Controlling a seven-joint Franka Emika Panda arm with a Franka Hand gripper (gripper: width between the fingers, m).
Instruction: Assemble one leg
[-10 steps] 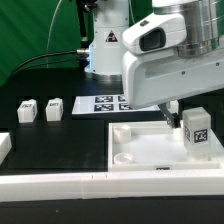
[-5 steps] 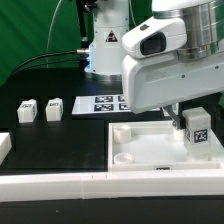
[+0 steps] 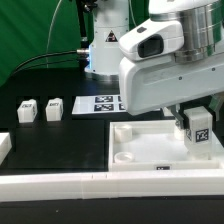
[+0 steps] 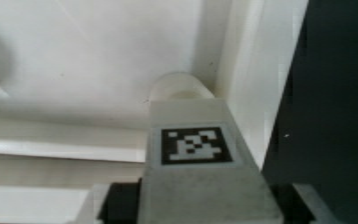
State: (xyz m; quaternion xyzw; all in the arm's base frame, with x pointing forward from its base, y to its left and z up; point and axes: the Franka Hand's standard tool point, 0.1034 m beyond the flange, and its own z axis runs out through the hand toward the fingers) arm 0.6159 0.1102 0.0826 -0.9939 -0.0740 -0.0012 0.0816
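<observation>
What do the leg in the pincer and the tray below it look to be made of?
The leg looks like matte white plastic: smooth uniform faces, crisp edges; its tag seems printed. The tray is probably the same plastic, given matching colour and a soft sheen on its rim.

Tray rim (image 3: pixel 110 142) hard beside the leg (image 3: pixel 199 128) (bare floor (image 3: pixel 152 146) toward exterior view's left)

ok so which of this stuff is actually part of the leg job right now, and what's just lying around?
In the job:
- leg, clamped in the shut gripper
- tray, right below the held leg

Lying about:
- spare leg and second spare leg, on the exterior view's left
- marker board
- long white rail along the front
</observation>
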